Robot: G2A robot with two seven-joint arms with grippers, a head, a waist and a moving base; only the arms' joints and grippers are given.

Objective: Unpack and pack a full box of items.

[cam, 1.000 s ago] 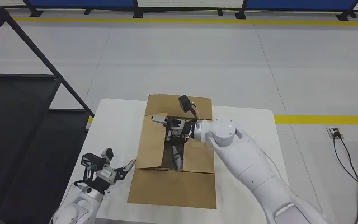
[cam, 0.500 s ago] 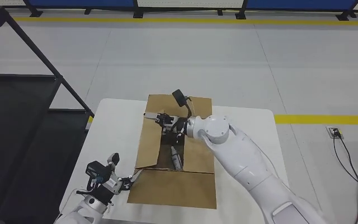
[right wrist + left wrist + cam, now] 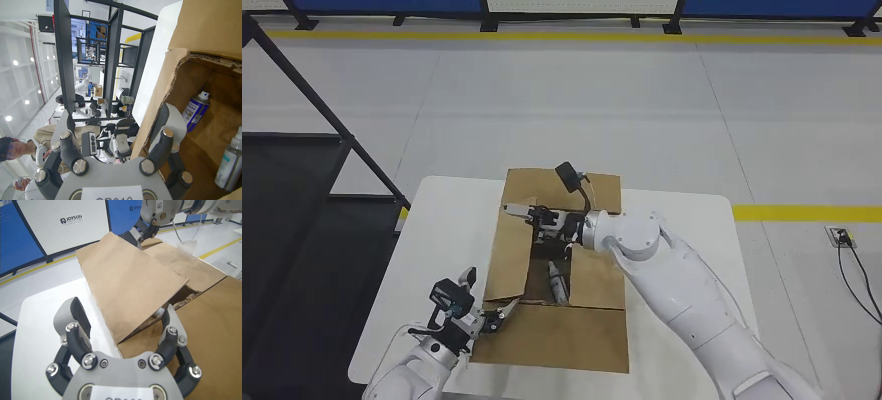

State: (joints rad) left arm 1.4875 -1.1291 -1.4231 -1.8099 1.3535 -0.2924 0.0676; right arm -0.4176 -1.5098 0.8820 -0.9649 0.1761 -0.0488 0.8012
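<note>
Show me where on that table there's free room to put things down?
The bare table strip between the box and the edge on the left arm's side is freest, away from the left gripper. A smaller patch lies past the box's other side. The box opening is crowded: right gripper, spray can, bottle.

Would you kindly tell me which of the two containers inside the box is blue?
The spray can with the white nozzle, near the box's torn corner, is blue; the other, a bottle, is translucent grey.
</note>
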